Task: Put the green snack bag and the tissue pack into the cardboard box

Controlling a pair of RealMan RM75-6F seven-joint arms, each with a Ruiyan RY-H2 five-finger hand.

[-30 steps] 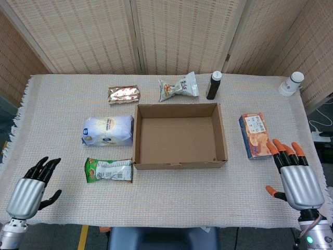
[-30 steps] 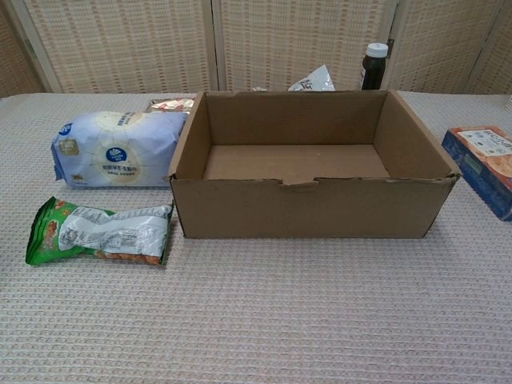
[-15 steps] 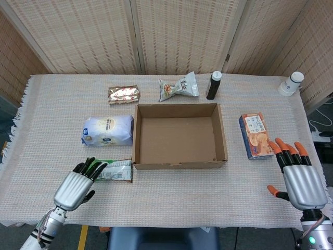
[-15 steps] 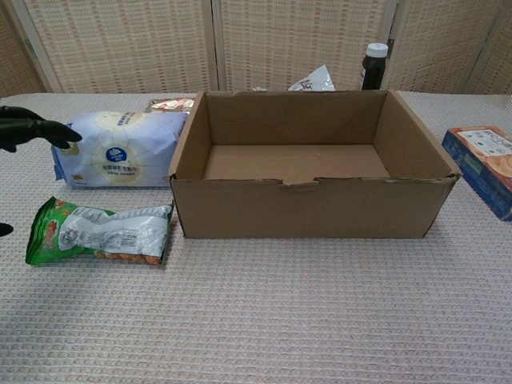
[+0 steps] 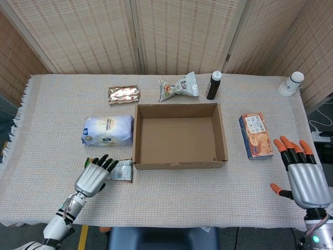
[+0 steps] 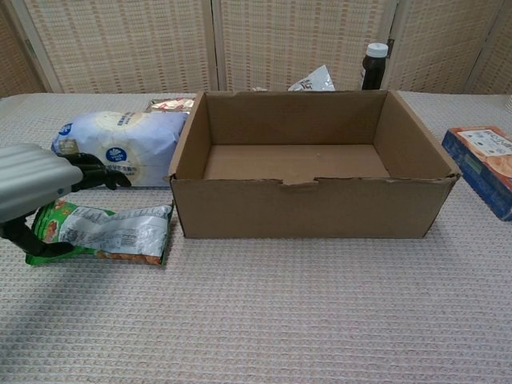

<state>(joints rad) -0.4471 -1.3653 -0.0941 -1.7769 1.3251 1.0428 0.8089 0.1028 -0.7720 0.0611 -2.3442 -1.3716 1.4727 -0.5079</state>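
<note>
One woven tablecloth (image 5: pixel 171 192) covers the table before wicker screens (image 5: pixel 182 34).

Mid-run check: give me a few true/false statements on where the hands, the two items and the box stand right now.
1. The cardboard box is empty. True.
2. The left hand is over the green snack bag. True.
3. The tissue pack is inside the box. False: it lies on the table left of it.
4. The right hand holds the biscuit box. False: it is open, apart from it.
5. The green snack bag is lifted off the table. False: it lies flat.
</note>
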